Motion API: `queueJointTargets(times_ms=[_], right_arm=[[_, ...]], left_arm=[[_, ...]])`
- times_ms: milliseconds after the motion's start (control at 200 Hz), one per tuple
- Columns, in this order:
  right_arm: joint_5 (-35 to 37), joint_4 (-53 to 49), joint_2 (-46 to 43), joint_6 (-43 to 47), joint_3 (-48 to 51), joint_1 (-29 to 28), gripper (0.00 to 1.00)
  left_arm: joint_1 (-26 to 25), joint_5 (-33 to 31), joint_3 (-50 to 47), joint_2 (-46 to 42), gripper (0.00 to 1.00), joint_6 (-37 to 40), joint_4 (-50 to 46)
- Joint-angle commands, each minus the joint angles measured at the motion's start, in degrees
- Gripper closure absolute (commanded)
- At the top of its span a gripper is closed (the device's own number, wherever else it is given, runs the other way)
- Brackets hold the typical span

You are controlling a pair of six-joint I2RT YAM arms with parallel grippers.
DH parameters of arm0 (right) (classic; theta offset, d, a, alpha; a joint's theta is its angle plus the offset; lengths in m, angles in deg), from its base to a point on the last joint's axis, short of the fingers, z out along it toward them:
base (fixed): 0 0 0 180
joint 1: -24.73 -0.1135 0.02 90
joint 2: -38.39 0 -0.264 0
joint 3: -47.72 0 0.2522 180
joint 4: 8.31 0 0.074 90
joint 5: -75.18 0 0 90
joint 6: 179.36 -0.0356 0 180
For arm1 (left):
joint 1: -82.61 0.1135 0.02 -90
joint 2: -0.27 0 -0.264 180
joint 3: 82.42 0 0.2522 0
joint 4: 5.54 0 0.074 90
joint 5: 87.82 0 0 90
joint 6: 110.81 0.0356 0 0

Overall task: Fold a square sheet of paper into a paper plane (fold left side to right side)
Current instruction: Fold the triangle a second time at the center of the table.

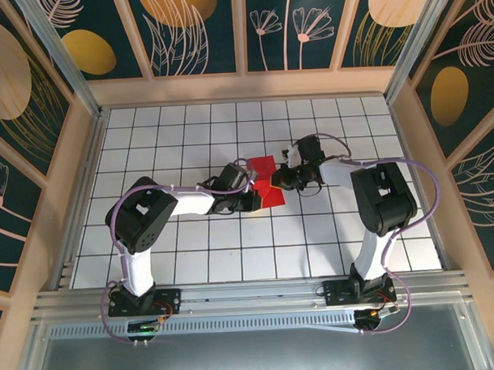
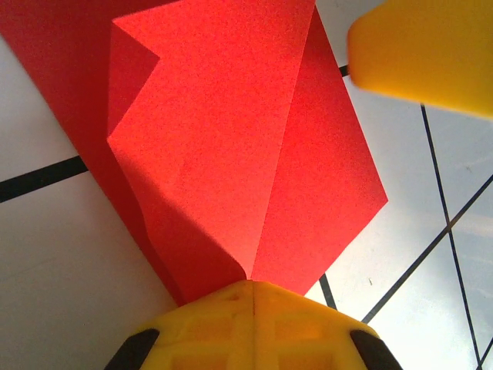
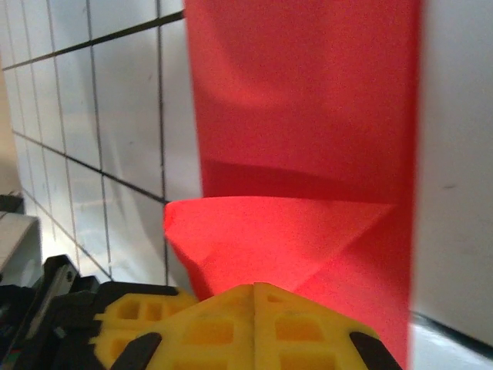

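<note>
Mid-table, the part-folded square sheet of paper [image 1: 263, 170] runs 12 to 6 o'clock, pinched at 9 by the closed left gripper [image 1: 250, 186] and at 3 by the closed right gripper [image 1: 277, 182], the left one nearer

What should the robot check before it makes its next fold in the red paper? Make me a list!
1. The left claw is shut on the red paper: ok.
2. The right claw is shut on the same paper: ok.
3. The paper has creases to fold along: ok, folded flaps show.
4. The paper is a slim pointed plane: not ok, it is wide with loose flaps.
5. The paper lies flat on the table: cannot tell, one part looks lifted.
6. There is room between the two claws: cannot tell, they sit very close together.
</note>
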Motion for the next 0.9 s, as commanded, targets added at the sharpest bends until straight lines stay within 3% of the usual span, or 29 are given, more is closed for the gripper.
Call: queueJointTargets(times_ms=[0,485,891], right_arm=[[-1.3,3.7,1.5,-2.1,-0.8,-0.9,1.0],[6.5,-4.1,7.8,0.7,-4.0,-1.0,1.0],[6.4,-4.9,8.6,1.3,-2.6,-1.0,1.0]], left_arm=[[0.3,-2.5,-1.9,1.0,1.0,-0.3,-6.4],[0.4,0.2,-0.1,-0.7,1.0,-2.0,-5.5],[0.8,2.7,7.6,2.1,1.0,-2.9,-5.8]])
